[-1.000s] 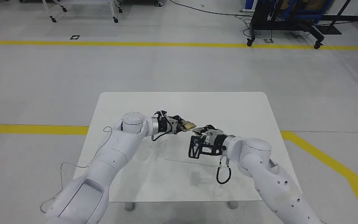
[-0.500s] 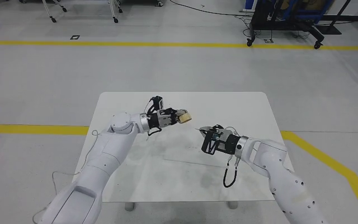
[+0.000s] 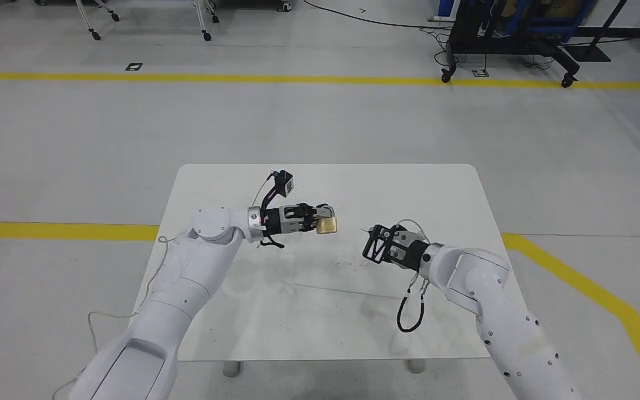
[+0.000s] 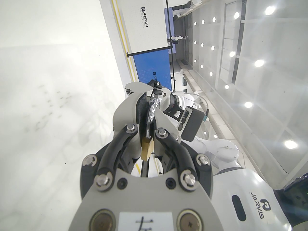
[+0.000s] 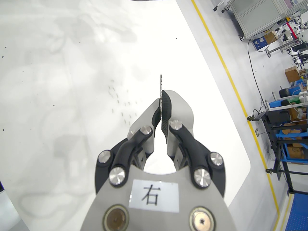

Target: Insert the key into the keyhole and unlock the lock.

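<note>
The brass lock (image 4: pixel 147 149), with its steel shackle (image 4: pixel 153 104), is clamped in the left pincer (image 4: pixel 150 121). The right pincer (image 5: pixel 161 97) pinches the thin key (image 5: pixel 161 84), apart from the lock.

Top camera looks down from above; both close wrist cameras share its white table (image 3: pixel 420 190).

I see two glossy white arms with rounded joint housings, the left arm (image 3: pixel 185 290) and the right arm (image 3: pixel 490 310). A black cable loop (image 3: pixel 402 310) hangs off the right arm. A small black camera box (image 3: pixel 283 182) sits at the left wrist. The left gripper (image 4: pixel 149 108) and the right gripper (image 5: pixel 161 97) share one build: a pale grey base plate (image 5: pixel 154 217), curved black links (image 5: pixel 190 143) pinned by silver screws (image 5: pixel 117 176), and grey fingers (image 5: pixel 180 106) lined with ribbed black pads (image 5: pixel 166 111). Each carries a white label (image 5: pixel 154 195) with one black character.
</note>
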Controlling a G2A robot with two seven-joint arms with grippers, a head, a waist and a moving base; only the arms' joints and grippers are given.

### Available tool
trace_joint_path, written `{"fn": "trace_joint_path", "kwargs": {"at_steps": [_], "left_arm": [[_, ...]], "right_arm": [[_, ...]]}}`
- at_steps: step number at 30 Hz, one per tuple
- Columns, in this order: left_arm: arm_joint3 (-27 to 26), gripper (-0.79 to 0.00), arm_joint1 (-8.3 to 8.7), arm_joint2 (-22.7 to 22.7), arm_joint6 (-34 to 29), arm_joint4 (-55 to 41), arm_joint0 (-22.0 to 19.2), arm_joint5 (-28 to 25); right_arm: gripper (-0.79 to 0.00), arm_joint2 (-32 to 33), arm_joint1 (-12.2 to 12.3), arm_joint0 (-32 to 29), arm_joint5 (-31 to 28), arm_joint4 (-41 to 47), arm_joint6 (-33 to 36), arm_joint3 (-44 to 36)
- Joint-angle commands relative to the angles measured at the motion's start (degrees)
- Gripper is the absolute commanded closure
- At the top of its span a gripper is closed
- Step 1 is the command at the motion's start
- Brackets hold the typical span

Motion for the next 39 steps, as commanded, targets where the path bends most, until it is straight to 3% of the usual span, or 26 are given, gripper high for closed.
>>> {"fn": "trace_joint_path", "kwargs": {"at_steps": [1, 10, 16, 23, 30, 39], "left_arm": [[0.0, 0.0, 0.0, 0.0, 0.0, 0.0, 0.0, 0.0], [-1.6, 0.0, 0.27, 1.1, 2.6, 4.9, 1.8, -0.4], [-1.7, 0.0, 0.72, 0.9, 1.1, 5.9, 2.8, -2.2], [-2.9, 0.0, 1.15, 1.5, 1.7, 9.9, 3.1, -1.9], [-0.6, 0.0, 0.88, 2.0, 1.9, 9.3, 1.4, 0.1], [1.6, 0.0, 0.0, 4.6, 3.5, 11.2, 0.1, 0.6]], "right_arm": [[0.0, 0.0, 0.0, 0.0, 0.0, 0.0, 0.0, 0.0], [0.0, -1.3, -0.1, 0.9, 1.1, -2.2, 1.8, 2.0], [0.0, -4.9, -0.6, 5.2, 0.0, -2.6, 16.9, 1.9], [0.0, -10.3, -1.7, 8.6, 1.1, -0.5, 27.4, 0.7], [0.0, -16.1, -2.7, 11.8, 1.0, 0.2, 31.8, 2.3], [0.0, -18.1, -3.2, 13.4, 0.2, 2.4, 33.7, 1.4]]}}
